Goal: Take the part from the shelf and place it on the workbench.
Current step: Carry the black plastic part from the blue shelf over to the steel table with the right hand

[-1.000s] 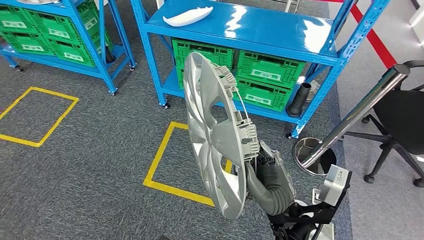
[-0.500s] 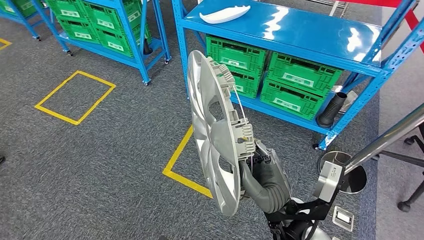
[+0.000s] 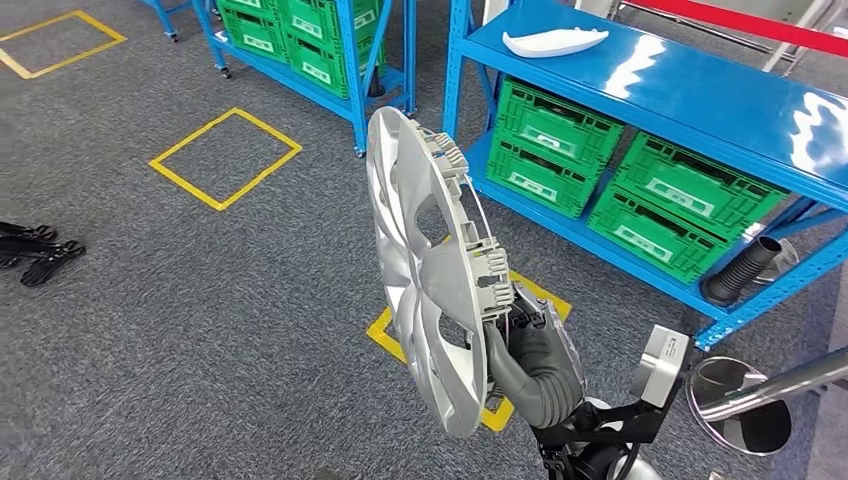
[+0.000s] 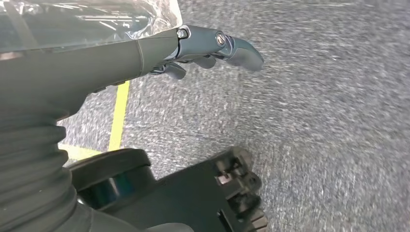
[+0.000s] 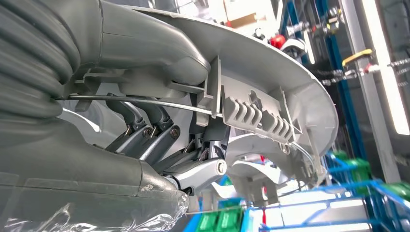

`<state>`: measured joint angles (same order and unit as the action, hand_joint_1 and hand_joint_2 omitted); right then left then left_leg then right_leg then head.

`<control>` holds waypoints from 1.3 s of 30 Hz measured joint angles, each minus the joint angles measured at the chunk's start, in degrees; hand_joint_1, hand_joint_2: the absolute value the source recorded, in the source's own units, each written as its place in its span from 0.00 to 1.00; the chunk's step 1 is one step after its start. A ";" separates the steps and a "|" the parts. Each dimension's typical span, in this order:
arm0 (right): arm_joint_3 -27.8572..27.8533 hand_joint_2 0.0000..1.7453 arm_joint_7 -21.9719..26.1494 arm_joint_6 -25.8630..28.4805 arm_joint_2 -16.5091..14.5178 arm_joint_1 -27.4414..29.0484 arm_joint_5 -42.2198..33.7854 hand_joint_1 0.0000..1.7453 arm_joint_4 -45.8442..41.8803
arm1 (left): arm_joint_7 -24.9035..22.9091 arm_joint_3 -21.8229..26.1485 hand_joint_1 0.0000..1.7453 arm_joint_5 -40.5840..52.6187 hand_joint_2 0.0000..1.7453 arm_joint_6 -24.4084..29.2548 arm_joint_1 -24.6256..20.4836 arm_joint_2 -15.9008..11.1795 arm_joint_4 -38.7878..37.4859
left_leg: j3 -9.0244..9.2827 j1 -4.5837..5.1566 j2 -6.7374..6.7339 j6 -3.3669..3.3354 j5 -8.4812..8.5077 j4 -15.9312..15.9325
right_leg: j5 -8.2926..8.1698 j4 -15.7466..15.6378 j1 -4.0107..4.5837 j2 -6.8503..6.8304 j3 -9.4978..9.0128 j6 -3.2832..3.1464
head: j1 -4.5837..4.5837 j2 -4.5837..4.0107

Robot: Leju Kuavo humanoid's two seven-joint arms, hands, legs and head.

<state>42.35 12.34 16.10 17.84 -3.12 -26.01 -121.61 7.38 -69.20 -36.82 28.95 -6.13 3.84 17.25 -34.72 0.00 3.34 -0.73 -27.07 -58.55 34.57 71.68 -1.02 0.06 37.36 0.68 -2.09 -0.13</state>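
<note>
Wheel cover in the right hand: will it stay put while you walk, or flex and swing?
The wheel cover looks like thin moulded plastic, so probably light but slightly flexible. The right hand holds it only at the lower rim, so it may wobble. Its glossy face might slip; the rim clips look breakable.

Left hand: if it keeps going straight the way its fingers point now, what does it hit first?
Probably just the grey carpet floor. The left hand hangs empty, fingers loosely extended, with only carpet beyond them in the left wrist view. A yellow floor line lies off to the side, not ahead. Depth is unclear.
</note>
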 joint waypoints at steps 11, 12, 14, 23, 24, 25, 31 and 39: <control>0.03 1.00 -0.08 -0.16 -0.15 -0.10 0.02 1.00 0.10 | -0.14 0.00 0.00 -0.75 1.00 0.02 0.10 -0.04 -0.07 | -5.24 -0.33 -1.35 3.37 -4.42 -8.93 | -5.49 -12.59 -0.40 -0.07 -5.20 -1.85 | 0.89 0.00; 0.04 1.00 -0.08 -0.16 -0.15 -0.09 0.02 1.00 0.11 | -0.16 0.00 0.00 -0.76 1.00 0.02 0.02 -0.04 -0.07 | -6.85 -0.50 -2.08 3.61 -5.98 -12.56 | -5.43 -12.58 -0.40 -1.00 -5.21 -1.89 | 0.95 0.00; 0.04 1.00 -0.08 -0.16 -0.15 -0.09 0.02 1.00 0.16 | -0.22 0.00 0.00 -0.80 1.00 0.01 0.07 -0.06 -0.08 | -8.23 -0.82 -2.53 3.87 -6.61 -16.09 | -5.29 -12.55 -0.40 -2.71 -5.24 -1.84 | 0.97 0.00; 0.25 1.00 -0.10 -0.34 -0.17 -0.24 0.06 1.00 0.21 | -0.74 0.00 0.00 -1.01 1.00 0.14 0.39 -0.28 -0.13 | -0.55 -0.13 -5.65 1.19 -0.63 -0.74 | -3.57 -12.17 -0.01 -6.53 -6.30 0.66 | 0.90 0.00; 0.26 1.00 -0.10 -0.36 -0.17 -0.27 0.15 1.00 0.21 | -0.78 0.00 0.00 -1.03 1.00 0.21 0.51 -0.30 -0.14 | -0.48 -0.25 -5.00 0.78 -0.53 -0.60 | -2.56 -10.93 -0.15 -4.99 -5.84 0.81 | 0.78 0.00; 0.27 1.00 -0.10 -0.38 -0.17 -0.28 0.27 1.00 0.21 | -0.80 0.00 0.00 -1.05 1.00 0.28 0.52 -0.29 -0.15 | -0.42 -0.36 -4.38 0.44 -0.47 -0.49 | -1.07 -8.52 -0.25 -3.04 -4.74 0.84 | 0.58 0.00; 0.40 1.00 -0.19 -0.57 -0.17 -0.17 0.61 1.00 0.26 | -0.98 0.00 0.00 -1.22 1.00 0.35 0.50 -0.29 -0.15 | -0.20 0.28 0.64 -0.14 -0.56 -0.73 | -1.65 -0.75 0.17 0.26 0.70 -0.15 | 0.06 0.00; 0.44 1.00 -0.40 -0.84 -0.24 -0.47 0.81 1.00 0.35 | -1.22 0.00 0.00 -1.39 1.00 0.35 0.76 -0.27 -0.18 | -2.04 -0.05 3.43 2.01 -1.13 -2.45 | -5.97 -11.87 -0.18 2.36 -3.78 -1.29 | 0.44 0.00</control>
<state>42.80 11.94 15.26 17.60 -3.59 -25.20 -121.25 6.16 -69.20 -38.21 29.30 -5.37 3.57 17.07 -36.76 -0.05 6.77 1.28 -28.19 -61.00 28.60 59.81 -1.19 2.42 33.58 -0.61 -1.65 -0.13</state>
